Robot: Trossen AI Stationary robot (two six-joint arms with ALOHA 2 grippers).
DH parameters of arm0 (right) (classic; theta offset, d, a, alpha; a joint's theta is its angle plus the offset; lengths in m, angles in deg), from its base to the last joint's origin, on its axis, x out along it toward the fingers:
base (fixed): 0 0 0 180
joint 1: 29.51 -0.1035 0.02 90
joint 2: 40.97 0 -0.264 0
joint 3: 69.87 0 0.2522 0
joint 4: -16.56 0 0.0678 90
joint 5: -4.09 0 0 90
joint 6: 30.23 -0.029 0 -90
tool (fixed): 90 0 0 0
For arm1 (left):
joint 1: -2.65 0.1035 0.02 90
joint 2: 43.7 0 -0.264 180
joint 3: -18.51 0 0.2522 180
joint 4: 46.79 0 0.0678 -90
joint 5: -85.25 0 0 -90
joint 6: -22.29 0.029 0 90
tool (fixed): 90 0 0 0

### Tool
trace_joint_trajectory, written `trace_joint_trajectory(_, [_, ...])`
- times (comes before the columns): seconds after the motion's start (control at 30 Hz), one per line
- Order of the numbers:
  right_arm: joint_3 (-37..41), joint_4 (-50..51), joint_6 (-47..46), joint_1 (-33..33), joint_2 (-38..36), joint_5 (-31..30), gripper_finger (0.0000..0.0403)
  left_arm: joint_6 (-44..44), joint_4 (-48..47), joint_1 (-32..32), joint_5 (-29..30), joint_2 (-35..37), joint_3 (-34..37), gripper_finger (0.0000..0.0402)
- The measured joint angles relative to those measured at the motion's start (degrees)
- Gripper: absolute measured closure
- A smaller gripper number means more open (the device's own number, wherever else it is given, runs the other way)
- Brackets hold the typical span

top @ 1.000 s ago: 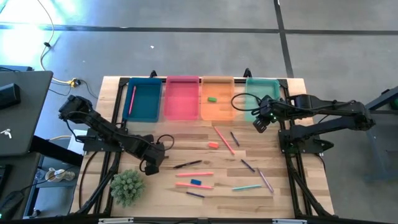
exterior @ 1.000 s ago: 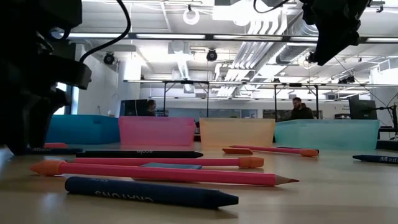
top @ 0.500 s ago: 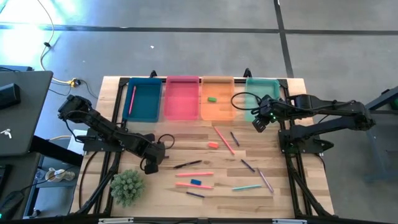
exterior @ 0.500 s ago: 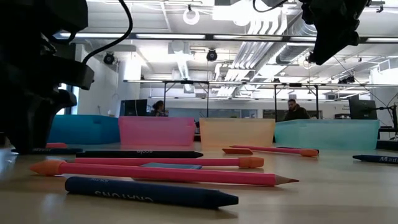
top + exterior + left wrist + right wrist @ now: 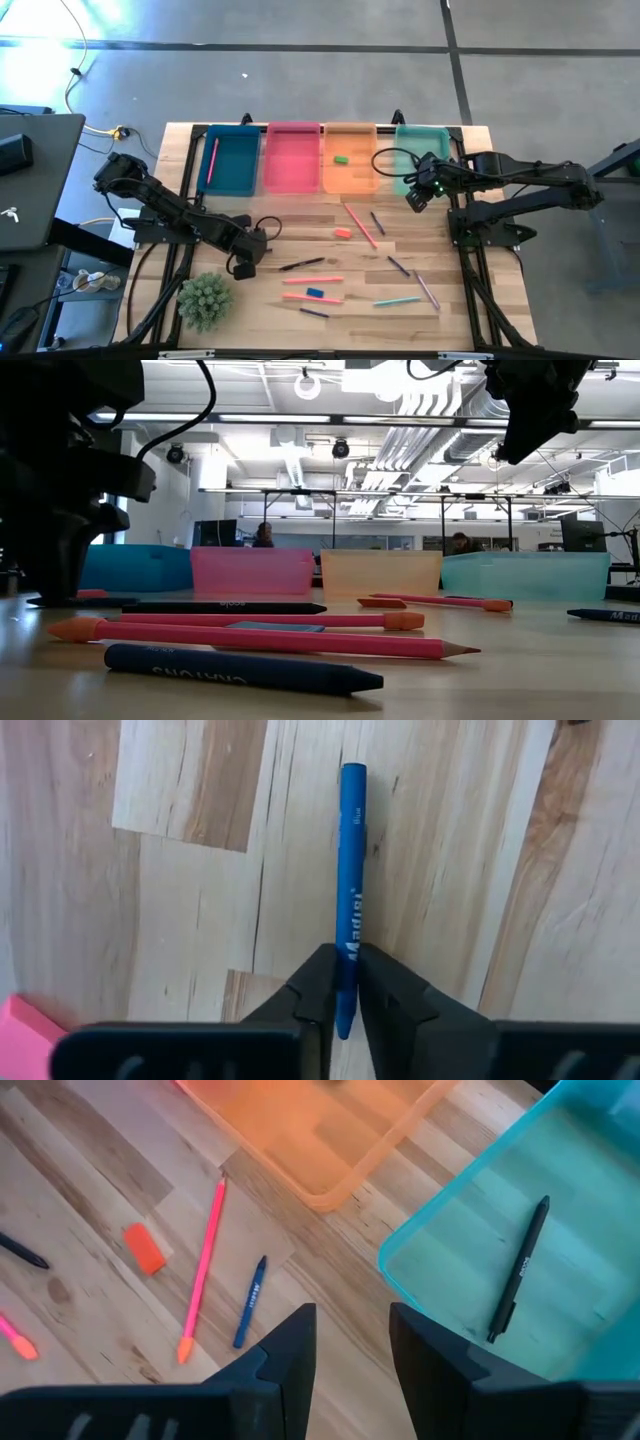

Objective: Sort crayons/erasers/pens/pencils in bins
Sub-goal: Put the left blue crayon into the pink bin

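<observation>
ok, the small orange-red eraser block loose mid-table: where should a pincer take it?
Across its narrow width at mid-length, straight down from above: the small orange-red eraser block lies flat and low on the wooden table, with bare wood along both long sides.

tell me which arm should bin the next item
Left: its gripper is already shut on the blue crayon on the wooden table. The right gripper hangs open and empty by the teal-green translucent plastic bin.

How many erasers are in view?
3. A green eraser lies in the orange bin; a pink-red eraser lies mid-table; a blue eraser lies between two pink pencils nearer the front. Others may be hidden.
</observation>
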Motion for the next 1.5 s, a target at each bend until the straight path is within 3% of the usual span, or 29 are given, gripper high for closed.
trace_joint_trajectory(0.13, [0.0,0.0,-0.8,0.0,0.0,0.0,0.0281,-0.8,0.0,0.0,0.0,0.0,0.0,0.0396])
trace_joint_trajectory(0.47, [0.0,0.0,0.9,0.0,0.0,0.0,0.0281,-6.8,1.5,0.1,-1.1,0.6,0.1,0.0397])
trace_joint_trajectory(0.73, [0.0,0.0,3.4,0.0,0.0,0.0,0.0281,-10.0,9.5,3.6,-1.7,4.9,0.1,0.0398])
trace_joint_trajectory(1.27, [0.0,-4.1,8.1,0.0,0.0,-0.7,0.0281,-7.7,39.8,27.2,3.5,9.2,0.0,0.0398])
trace_joint_trajectory(1.5, [0.0,-12.2,12.1,0.0,0.0,-3.1,0.0281,-6.9,44.3,38.6,7.4,9.2,-0.4,0.0398])
